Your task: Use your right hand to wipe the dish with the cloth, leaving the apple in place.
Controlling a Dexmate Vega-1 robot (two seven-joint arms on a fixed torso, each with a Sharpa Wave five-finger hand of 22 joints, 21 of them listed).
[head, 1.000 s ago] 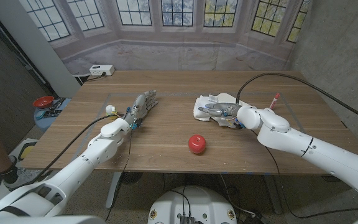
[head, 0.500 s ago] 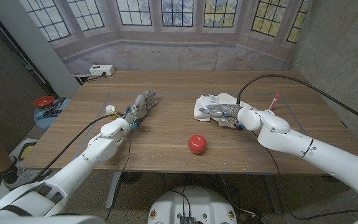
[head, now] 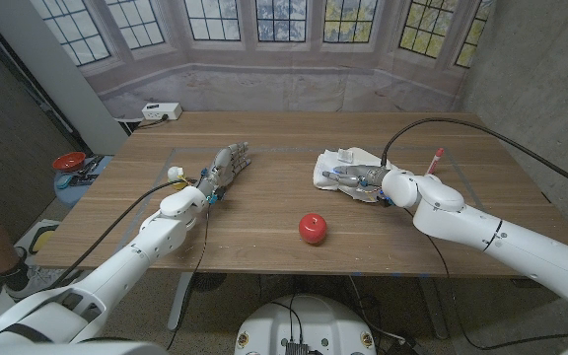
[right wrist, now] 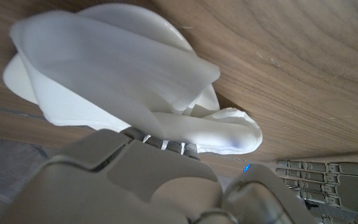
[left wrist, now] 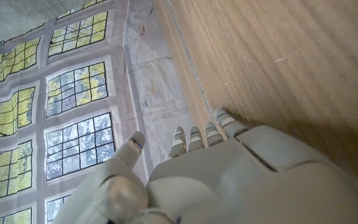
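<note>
A crumpled white cloth (head: pixel 338 163) lies over a white dish on the right half of the wooden table; the dish's rim (right wrist: pixel 18 84) peeks out from under the cloth (right wrist: pixel 123 68) in the right wrist view. My right hand (head: pixel 360 180) presses on the cloth, its fingertips tucked into the folds (right wrist: pixel 166 144). The red apple (head: pixel 312 228) stands upright nearer the front edge, apart from the dish and to its left. My left hand (head: pixel 225 168) hovers just above the table at left centre, fingers stretched out and holding nothing; it also appears as the hand (right wrist: pixel 328 180) in the right wrist view.
A thin pink-tipped stick (head: pixel 435 160) lies just beyond my right arm. A white power box (head: pixel 161 110) sits at the far left corner. A red object on a blue stand (head: pixel 69 161) is off the table's left side.
My right hand and the cloth have slid a little to the right. The apple and my left hand have stayed where they were.
</note>
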